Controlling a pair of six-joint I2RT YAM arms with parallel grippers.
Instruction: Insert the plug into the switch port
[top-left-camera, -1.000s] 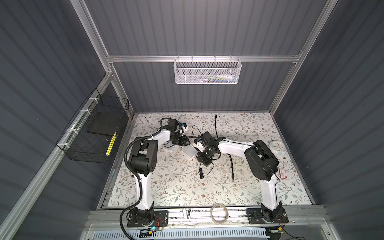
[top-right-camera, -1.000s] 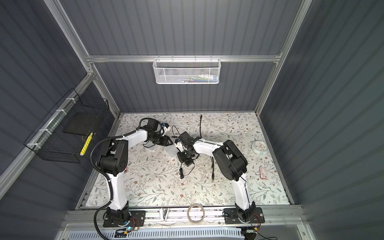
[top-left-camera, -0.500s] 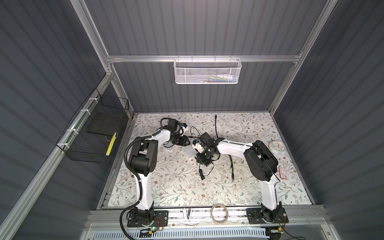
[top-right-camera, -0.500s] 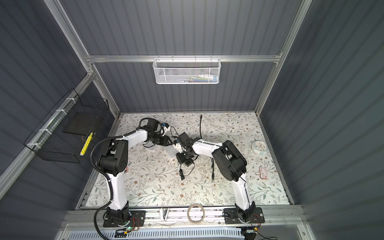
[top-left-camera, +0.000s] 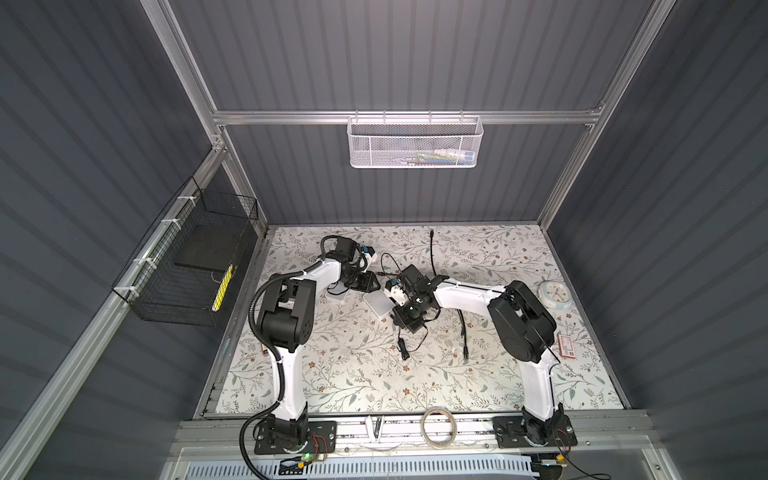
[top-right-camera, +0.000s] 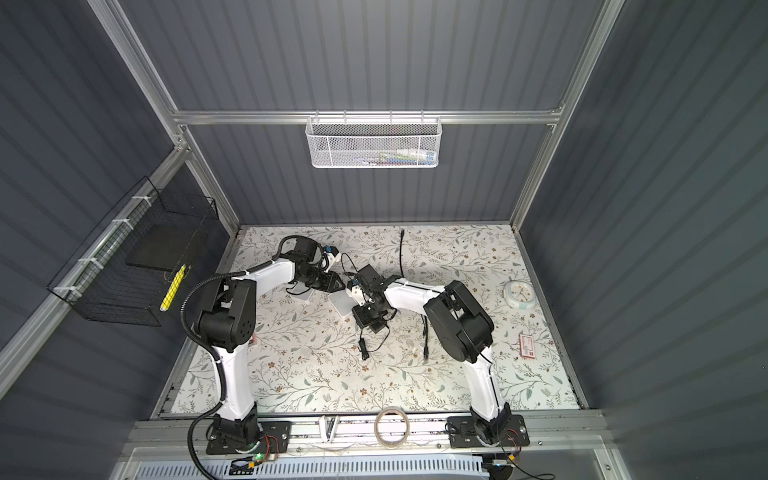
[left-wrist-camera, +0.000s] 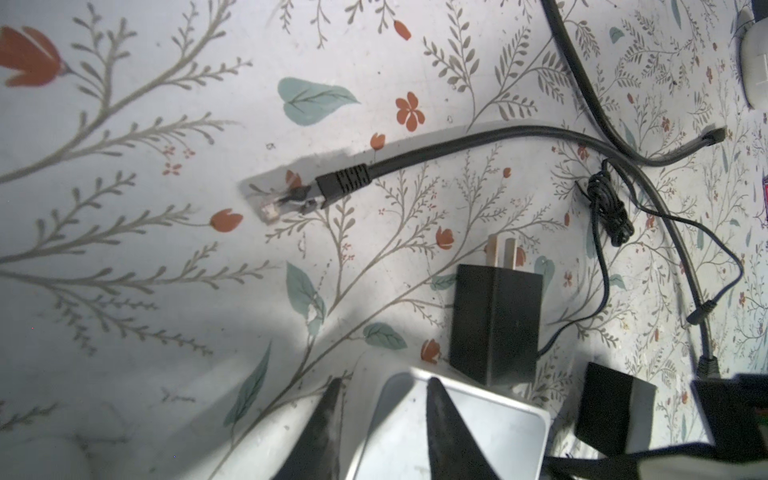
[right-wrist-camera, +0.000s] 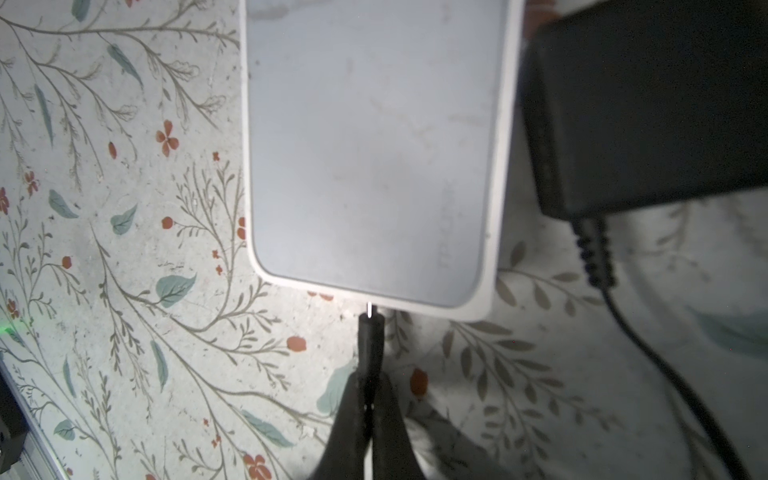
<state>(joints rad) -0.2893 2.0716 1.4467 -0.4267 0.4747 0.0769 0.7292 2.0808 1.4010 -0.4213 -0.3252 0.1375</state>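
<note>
The near half of the table (top-left-camera: 353, 374) is mostly bare, with only two thin cable ends (top-left-camera: 403, 353) trailing into it. A clock (top-left-camera: 555, 293) and a card (top-left-camera: 567, 347) sit by the right edge. Things crowd around the table's middle, a little toward the far edge. There both arms meet over the white switch (top-left-camera: 376, 307), which lies flat.

The right gripper (right-wrist-camera: 368, 399) is clamped tight on the black plug (right-wrist-camera: 370, 340). The plug points at an edge of the switch, and its metal tip meets that edge. The left gripper (left-wrist-camera: 384, 382) has its jaws partly apart at a corner of the switch. One finger is over the top face and the other is off to the side; whether either touches it I cannot tell.

A black adapter (right-wrist-camera: 648, 104) lies just beside one side of the switch, blurred in the right wrist view. A network cable (left-wrist-camera: 345, 180) lies loose on the table beyond it. No view shows the port face, so how far the tip is in cannot be told. In both top views the arms cover the plug.
</note>
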